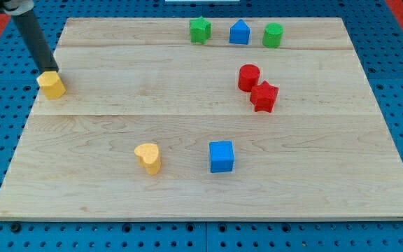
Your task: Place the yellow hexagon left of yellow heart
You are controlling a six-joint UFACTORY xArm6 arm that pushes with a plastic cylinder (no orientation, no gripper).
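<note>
The yellow hexagon (51, 84) sits at the board's left edge, in the upper half of the view. My tip (49, 71) is at the hexagon's top edge, touching it or nearly so, with the dark rod slanting up to the view's top left. The yellow heart (147, 157) lies lower down, left of the board's centre, well to the right of and below the hexagon.
A blue cube (221, 156) lies right of the heart. A red cylinder (248, 77) and a red star (264, 96) sit right of centre. A green star (200, 30), a blue triangular block (239, 33) and a green cylinder (273, 35) line the top edge. The wooden board (187, 203) rests on a blue pegboard.
</note>
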